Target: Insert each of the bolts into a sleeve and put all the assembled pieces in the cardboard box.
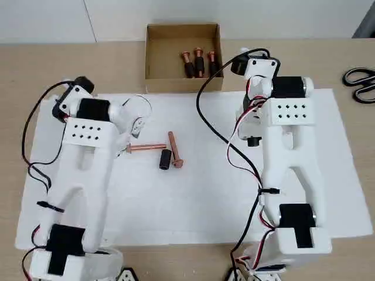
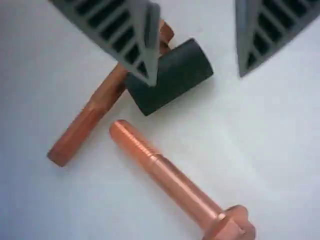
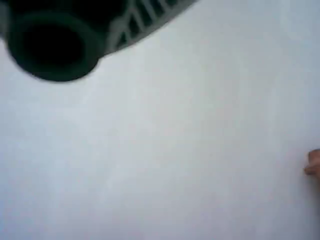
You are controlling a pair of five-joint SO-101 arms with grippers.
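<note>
Pale wood desk (image 1: 23,76) carries a white sheet (image 1: 199,199) under both arms. Toward the sheet's left side, the left hand (image 1: 139,119) hangs low with its fingers (image 2: 125,35) spread wide, gripping nothing. Just right of it, near the sheet's middle, the first bolt (image 2: 165,175) lies flat, head toward that hand and threaded tip just beside the loose sleeve (image 2: 170,75). The second bolt (image 2: 90,122) lies lengthwise against that sleeve's right side. At the desk's far edge, about midway along it, the cardboard box (image 1: 155,58) holds three assembled pieces (image 1: 199,63) on its right side. Near the sheet's right side, the right hand (image 3: 107,27) grips the held sleeve (image 3: 52,45) above bare paper. Scissors (image 1: 362,83) lie by the desk's far right corner.
</note>
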